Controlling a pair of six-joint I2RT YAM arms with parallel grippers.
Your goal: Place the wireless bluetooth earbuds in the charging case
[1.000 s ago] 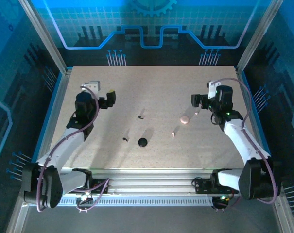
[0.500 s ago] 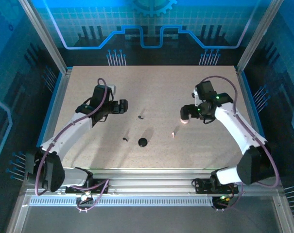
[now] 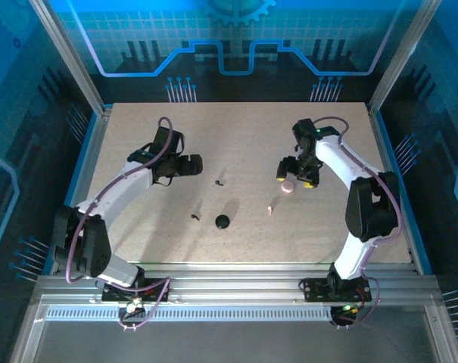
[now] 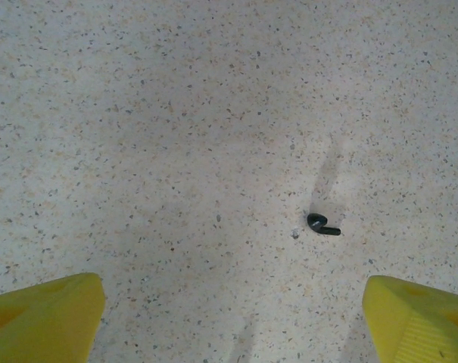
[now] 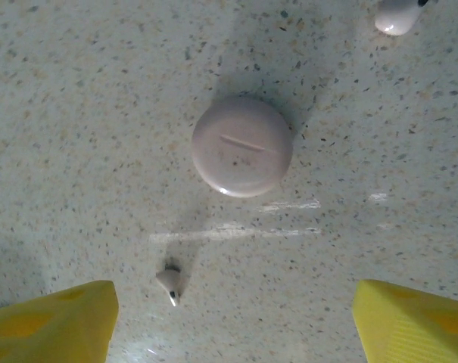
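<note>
Moved: both arms reach further in over the table (image 3: 138, 249) than a second ago; the left gripper (image 3: 189, 165) now sits just left of the far black earbud (image 3: 219, 182), and the right gripper (image 3: 294, 178) is at the pink disc (image 3: 288, 186). Loose pieces lie as before.
Left jaws: apart, with yellow fingertips (image 4: 43, 318) at the wrist view's lower corners.
Far black earbud: lies on the table ahead of the left fingers, nearer the right-hand one, touching neither.
Near black earbud (image 3: 195, 217): just left of the black disc (image 3: 222, 221), apart from it.
Right jaws: apart, with yellow fingertips (image 5: 51, 321) at the wrist view's lower corners.
Pink disc: lies flat, a thin seam line across its top, centred ahead of the right fingers.
Pale earbud (image 3: 270, 208): near-left of the pink disc, apart from it.
Pale rounded piece (image 5: 399, 15): cut off at the right wrist view's top edge; cannot tell what it is.
</note>
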